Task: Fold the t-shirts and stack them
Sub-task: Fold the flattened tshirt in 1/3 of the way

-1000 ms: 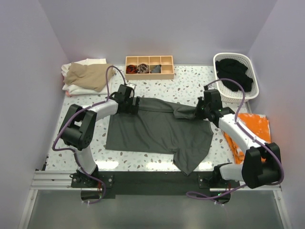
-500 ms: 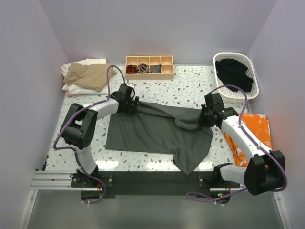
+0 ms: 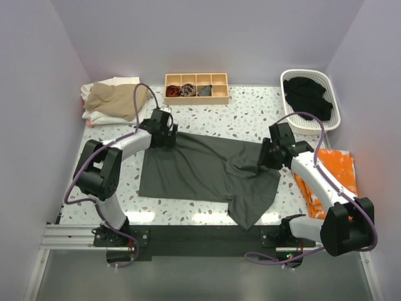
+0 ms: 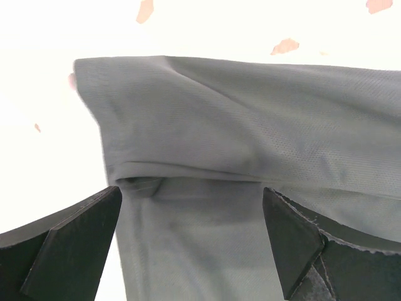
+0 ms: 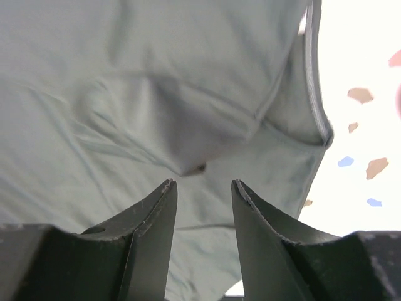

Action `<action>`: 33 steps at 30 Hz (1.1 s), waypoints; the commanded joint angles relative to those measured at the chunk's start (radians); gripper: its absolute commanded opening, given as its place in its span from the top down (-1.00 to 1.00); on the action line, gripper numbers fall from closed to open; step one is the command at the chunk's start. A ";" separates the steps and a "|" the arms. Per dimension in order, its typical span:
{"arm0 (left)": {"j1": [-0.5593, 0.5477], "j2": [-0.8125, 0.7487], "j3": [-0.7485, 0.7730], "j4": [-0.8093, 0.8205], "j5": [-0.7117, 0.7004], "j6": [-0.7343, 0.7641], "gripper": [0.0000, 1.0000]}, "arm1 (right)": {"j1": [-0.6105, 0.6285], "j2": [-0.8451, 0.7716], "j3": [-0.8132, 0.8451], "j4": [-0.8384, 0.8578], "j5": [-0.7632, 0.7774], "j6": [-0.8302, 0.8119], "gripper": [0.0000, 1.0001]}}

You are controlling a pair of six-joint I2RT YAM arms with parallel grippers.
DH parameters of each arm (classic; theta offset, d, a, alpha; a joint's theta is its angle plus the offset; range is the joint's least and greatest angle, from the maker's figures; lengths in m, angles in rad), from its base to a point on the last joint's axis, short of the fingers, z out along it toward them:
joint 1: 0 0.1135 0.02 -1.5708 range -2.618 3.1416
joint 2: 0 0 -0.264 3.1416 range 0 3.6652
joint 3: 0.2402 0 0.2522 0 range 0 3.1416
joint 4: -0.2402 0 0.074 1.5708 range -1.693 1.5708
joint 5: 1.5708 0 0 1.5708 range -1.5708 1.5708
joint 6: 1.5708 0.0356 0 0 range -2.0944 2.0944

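On the speckled table (image 3: 250, 106) the charcoal-grey t-shirt (image 3: 188, 172) lies spread between the two hands, its far-left corner under the left hand (image 3: 164, 134) and its bunched far-right part under the right hand (image 3: 265, 157). Folded tan and white t-shirts (image 3: 113, 100) sit beyond and left of the left hand; a black t-shirt (image 3: 307, 94) fills a white basket (image 3: 311, 128) beyond the right hand. The left hand's fingers stand spread wide over the cloth, the right hand's parted narrowly, pinching nothing.

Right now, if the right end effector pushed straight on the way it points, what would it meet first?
The grey shirt: a bunched fold lies straight ahead of the right end effector, probably close, though depth is unclear.
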 commanded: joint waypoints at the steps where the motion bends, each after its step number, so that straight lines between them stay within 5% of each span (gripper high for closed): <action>1: 0.017 -0.122 -0.025 0.058 -0.041 -0.039 -1.00 | 0.003 -0.024 0.083 0.076 0.048 -0.042 0.10; 9: 0.028 -0.096 -0.040 0.105 0.066 -0.037 -1.00 | 0.003 0.180 0.133 0.233 -0.069 -0.045 0.14; 16: 0.030 -0.092 -0.060 0.102 0.015 -0.060 -0.99 | 0.004 0.269 0.114 0.323 -0.158 -0.035 0.17; 25: 0.031 -0.035 -0.070 0.102 -0.047 -0.076 -0.47 | 0.003 0.359 0.122 0.348 -0.170 -0.054 0.21; 33: 0.031 -0.019 -0.109 0.155 -0.149 -0.054 -0.37 | 0.004 0.375 0.099 0.363 -0.199 -0.059 0.21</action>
